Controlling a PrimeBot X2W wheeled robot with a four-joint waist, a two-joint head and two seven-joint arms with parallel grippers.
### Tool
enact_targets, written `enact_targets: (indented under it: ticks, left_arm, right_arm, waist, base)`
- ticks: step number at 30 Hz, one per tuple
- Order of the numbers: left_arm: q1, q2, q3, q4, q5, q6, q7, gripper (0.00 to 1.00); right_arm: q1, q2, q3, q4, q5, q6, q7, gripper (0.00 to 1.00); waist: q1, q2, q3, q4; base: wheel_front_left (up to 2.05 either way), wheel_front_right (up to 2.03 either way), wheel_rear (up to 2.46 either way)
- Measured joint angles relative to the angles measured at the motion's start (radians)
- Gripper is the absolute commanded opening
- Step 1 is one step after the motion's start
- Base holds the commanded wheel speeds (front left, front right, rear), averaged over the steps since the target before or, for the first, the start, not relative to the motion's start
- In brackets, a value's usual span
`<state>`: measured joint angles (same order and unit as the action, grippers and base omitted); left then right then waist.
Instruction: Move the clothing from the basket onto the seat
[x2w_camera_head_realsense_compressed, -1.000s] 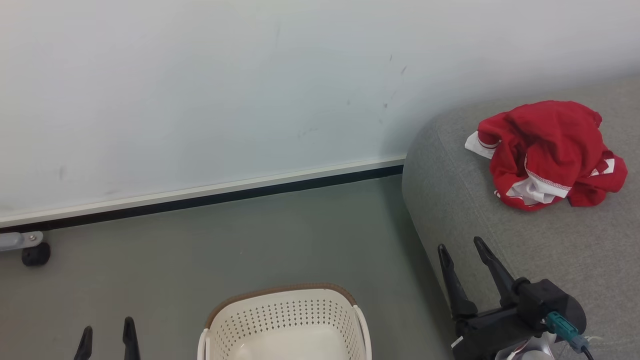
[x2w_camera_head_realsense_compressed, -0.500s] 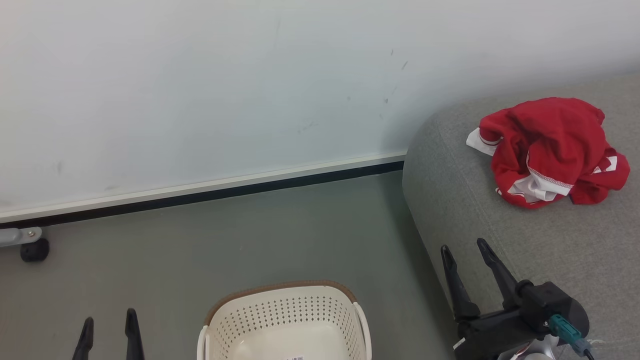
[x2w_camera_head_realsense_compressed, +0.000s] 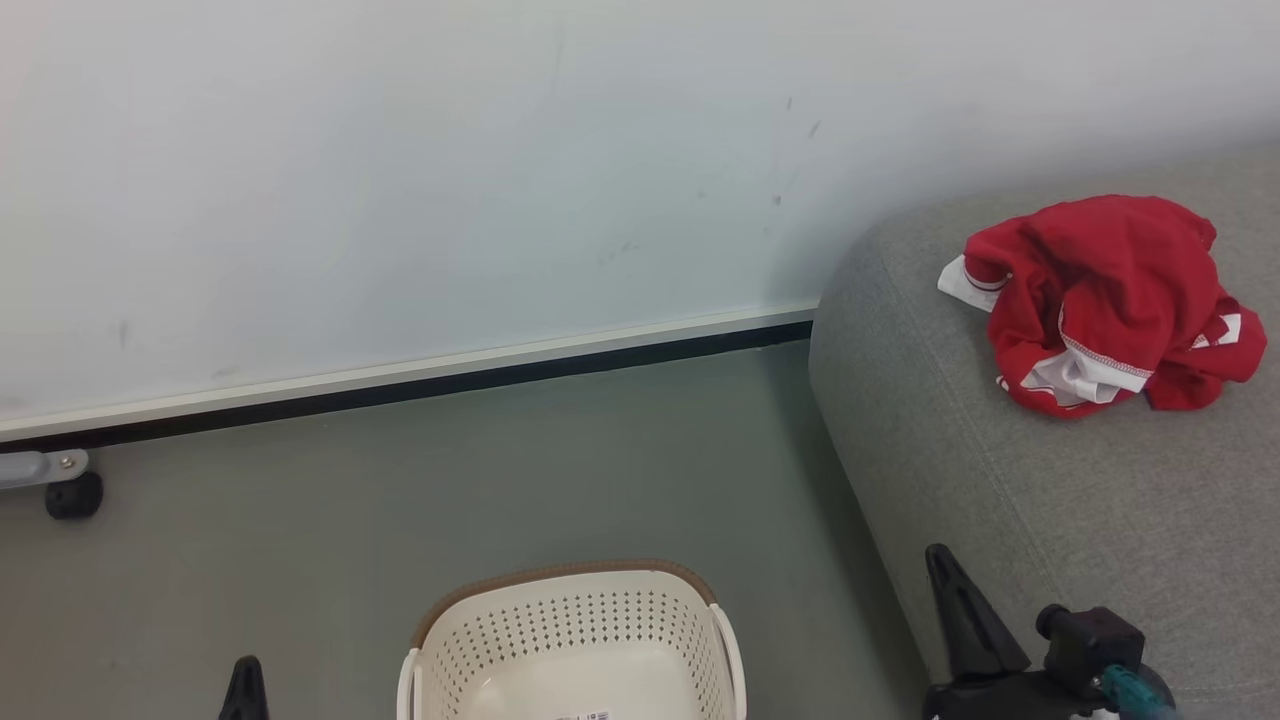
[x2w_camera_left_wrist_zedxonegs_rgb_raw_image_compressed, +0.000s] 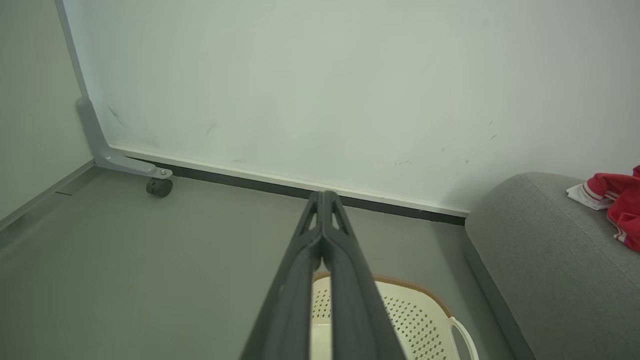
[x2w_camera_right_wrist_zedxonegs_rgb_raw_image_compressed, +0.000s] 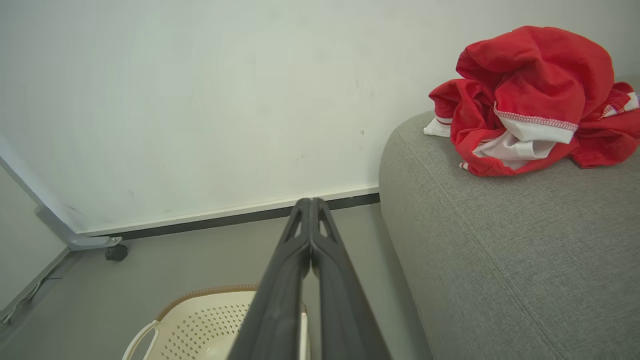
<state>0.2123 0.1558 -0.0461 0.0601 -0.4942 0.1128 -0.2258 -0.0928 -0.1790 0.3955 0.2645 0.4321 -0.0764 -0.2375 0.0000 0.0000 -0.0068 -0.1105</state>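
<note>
Grey floor (x2w_camera_head_realsense_compressed: 400, 500), white wall (x2w_camera_head_realsense_compressed: 400, 200): clothing (x2w_camera_head_realsense_compressed: 1100, 300) lies bunched on the seat (x2w_camera_head_realsense_compressed: 1000, 500) at 1 o'clock from the right claw (x2w_camera_right_wrist_zedxonegs_rgb_raw_image_compressed: 310, 202), the nearer one; basket (x2w_camera_head_realsense_compressed: 570, 620) at its 9 o'clock looks empty; it and the left claw (x2w_camera_left_wrist_zedxonegs_rgb_raw_image_compressed: 324, 195) are both pressed together.

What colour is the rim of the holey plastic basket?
Brown, topping the cream plastic laundry basket. The head view shows it best.

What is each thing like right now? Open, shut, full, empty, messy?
clothing: crumpled in a heap on the seat.
basket: upright on the floor, no clothing in the part that shows.
seat: bears the clothing near its rounded corner.
left gripper: shut, holding nothing.
right gripper: shut, holding nothing.
</note>
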Motion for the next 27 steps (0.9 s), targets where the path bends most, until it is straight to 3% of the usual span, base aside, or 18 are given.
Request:
enact_targets:
  ticks: [27]
  left_arm:
    - [-0.069,-0.032,0.042,0.065,-0.326,-0.065,0.106,0.0]
  right_arm:
    - [0.0,0.038,-0.157,0.008,0.347,0.056,0.114,0.0]
  waist:
    - [0.0,0.0,0.002,0.034]
  base:
    - [0.0,0.0,0.0]
